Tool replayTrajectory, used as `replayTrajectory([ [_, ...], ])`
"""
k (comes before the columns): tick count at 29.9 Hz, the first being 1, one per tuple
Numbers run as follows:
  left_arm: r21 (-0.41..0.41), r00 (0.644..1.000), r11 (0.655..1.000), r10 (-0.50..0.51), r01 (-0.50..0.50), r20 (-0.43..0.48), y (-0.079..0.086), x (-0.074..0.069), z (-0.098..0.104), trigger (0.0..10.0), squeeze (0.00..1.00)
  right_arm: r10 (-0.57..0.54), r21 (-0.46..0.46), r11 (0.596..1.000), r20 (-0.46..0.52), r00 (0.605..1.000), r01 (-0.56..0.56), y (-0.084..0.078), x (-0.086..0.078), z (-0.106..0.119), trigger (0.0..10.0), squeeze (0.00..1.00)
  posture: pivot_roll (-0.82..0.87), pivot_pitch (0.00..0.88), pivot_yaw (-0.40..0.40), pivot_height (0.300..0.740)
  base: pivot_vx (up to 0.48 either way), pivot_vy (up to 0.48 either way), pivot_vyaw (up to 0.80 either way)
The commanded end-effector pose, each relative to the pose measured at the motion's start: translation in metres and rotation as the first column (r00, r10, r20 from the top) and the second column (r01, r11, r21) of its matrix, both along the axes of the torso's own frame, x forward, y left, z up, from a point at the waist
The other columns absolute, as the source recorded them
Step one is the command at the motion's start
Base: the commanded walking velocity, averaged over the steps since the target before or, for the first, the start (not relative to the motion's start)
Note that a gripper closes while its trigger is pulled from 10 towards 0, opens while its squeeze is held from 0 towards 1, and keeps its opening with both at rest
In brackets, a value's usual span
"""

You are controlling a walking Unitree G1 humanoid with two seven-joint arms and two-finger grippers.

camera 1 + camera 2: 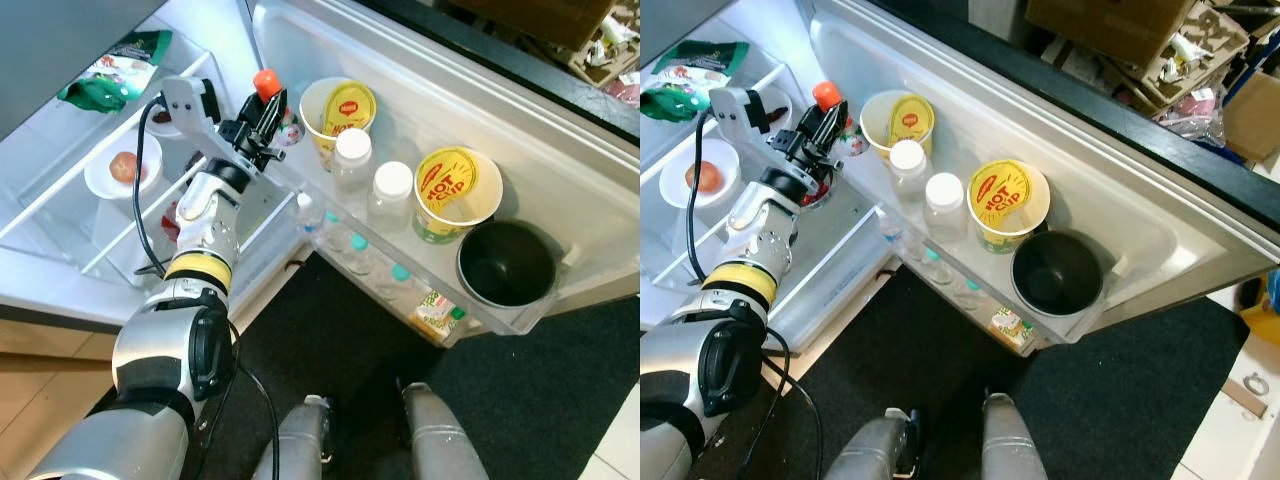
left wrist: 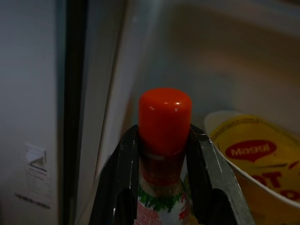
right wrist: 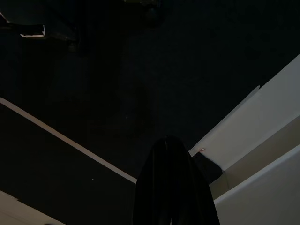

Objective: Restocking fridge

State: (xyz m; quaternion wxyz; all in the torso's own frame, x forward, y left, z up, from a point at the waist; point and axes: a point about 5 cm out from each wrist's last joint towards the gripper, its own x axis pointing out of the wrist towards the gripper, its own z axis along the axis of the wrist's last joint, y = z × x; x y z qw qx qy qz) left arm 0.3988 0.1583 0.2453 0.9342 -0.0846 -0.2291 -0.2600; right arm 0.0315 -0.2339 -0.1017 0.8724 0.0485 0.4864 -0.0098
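Note:
My left gripper (image 1: 268, 112) is raised to the far left end of the open fridge door's shelf (image 1: 500, 320), shut on a small bottle with a red-orange cap (image 1: 266, 83). In the left wrist view the black fingers (image 2: 123, 178) clamp the bottle (image 2: 164, 140) just below its cap, close beside a yellow Maggi Hot Cup (image 2: 255, 154). The door shelf also holds that cup (image 1: 340, 108), two white-capped jars (image 1: 352, 155), a second Hot Cup (image 1: 455, 190) and a black bowl (image 1: 505, 262). My right gripper (image 3: 171, 187) hangs over the dark floor with its fingers together.
The fridge's inner shelves on the left carry a white plate with a red fruit (image 1: 124, 167) and a green packet (image 1: 115, 68). Small water bottles (image 1: 352, 250) stand in the lower door rack beside a small carton (image 1: 436, 313). A dark mat (image 1: 350, 370) lies underfoot; cardboard boxes (image 1: 1120, 30) stand behind the door.

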Motion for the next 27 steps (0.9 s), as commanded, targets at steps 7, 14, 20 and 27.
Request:
replayTrajectory([
  [7, 0.076, 1.0, 0.997, -0.004, 0.003, 0.024, -0.018, -0.003, -0.009, 10.0, 0.0, -0.002, 0.036, 0.999, -0.048, 0.999, 0.004, 0.01, -0.024, -0.003, 10.0, 0.0, -0.15, 0.47, 0.12, 0.74, 0.0, 0.0, 0.0],
  [14, 0.109, 1.0, 0.994, 0.027, -0.028, 0.007, -0.023, -0.003, -0.019, 10.0, 0.0, -0.007, 0.033, 0.999, -0.036, 0.999, 0.008, 0.006, -0.027, 0.0, 10.0, 0.0, -0.17, 0.481, 0.117, 0.74, 0.0, 0.0, 0.0],
  [20, 0.136, 0.998, 0.989, 0.063, -0.062, -0.007, -0.019, -0.005, -0.026, 10.0, 0.0, -0.007, 0.036, 0.999, -0.031, 0.999, 0.008, 0.006, -0.027, 0.0, 10.0, 0.0, -0.17, 0.483, 0.116, 0.74, 0.0, 0.0, 0.0],
  [27, 0.16, 0.995, 0.982, 0.103, -0.103, 0.003, -0.016, -0.004, -0.025, 10.0, 1.0, -0.004, 0.041, 0.999, -0.019, 1.0, 0.005, 0.006, -0.023, 0.001, 10.0, 0.0, -0.17, 0.477, 0.114, 0.74, 0.0, 0.0, 0.0],
])
